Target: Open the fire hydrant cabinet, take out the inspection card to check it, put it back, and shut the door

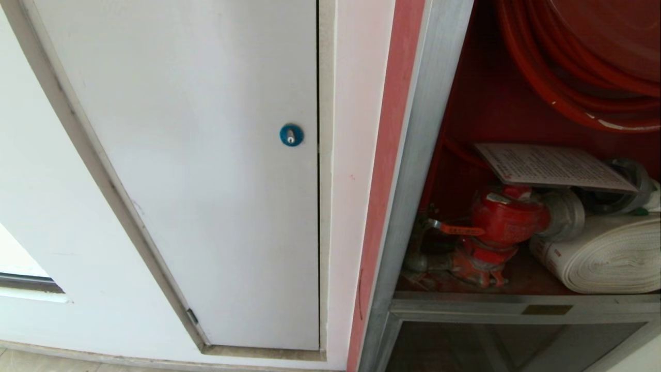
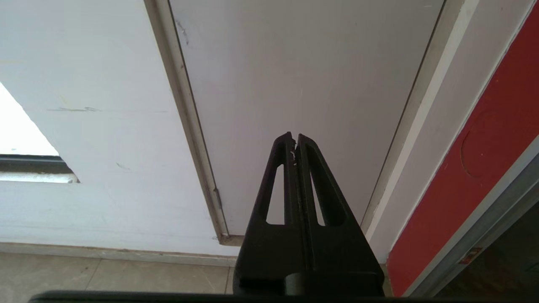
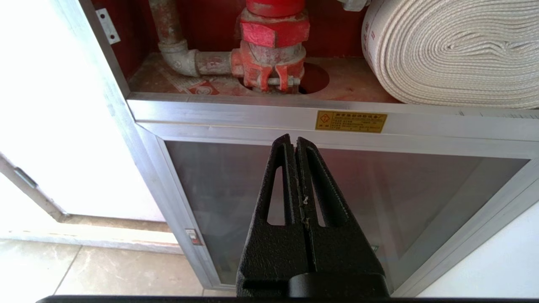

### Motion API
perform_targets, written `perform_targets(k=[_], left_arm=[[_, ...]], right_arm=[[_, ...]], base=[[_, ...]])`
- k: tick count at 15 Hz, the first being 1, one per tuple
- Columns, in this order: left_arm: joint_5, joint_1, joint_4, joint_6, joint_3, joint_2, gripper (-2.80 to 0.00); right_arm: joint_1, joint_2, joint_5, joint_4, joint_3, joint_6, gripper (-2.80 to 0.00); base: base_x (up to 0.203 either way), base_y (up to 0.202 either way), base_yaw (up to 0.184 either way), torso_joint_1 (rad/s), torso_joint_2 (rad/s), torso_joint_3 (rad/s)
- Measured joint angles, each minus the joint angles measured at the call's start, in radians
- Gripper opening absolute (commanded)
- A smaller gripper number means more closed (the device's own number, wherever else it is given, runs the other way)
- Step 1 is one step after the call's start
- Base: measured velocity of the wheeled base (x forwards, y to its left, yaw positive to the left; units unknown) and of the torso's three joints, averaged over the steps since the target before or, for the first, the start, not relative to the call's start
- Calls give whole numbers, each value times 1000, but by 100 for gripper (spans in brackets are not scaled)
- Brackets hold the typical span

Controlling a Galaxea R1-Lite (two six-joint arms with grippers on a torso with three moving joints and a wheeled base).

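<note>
Risk is that the inspection card, only resting loosely on the red valve, slips behind when the closed, empty right gripper reaches in, while the left gripper, also closed and empty, waits by the white panel.

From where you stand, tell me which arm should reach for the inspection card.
Right, probably. The right gripper faces the fire hydrant cabinet below the valve; the left gripper faces the white panel. The inspection card lies inside.

inspection card on valve in fire hydrant cabinet | rolled hose right of valve
</note>
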Motion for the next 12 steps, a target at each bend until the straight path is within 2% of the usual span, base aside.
perform_targets(k=[11, 12], left_arm=[[0, 0, 0, -1, 0, 0, -280], [1, 0, 0, -1, 0, 0, -280]], right_arm=[[0, 0, 0, 0, 0, 0, -280], [0, 0, 0, 0, 0, 0, -280]], base=[[0, 0, 0, 0, 0, 0], [-137, 0, -1, 13, 6, -6]])
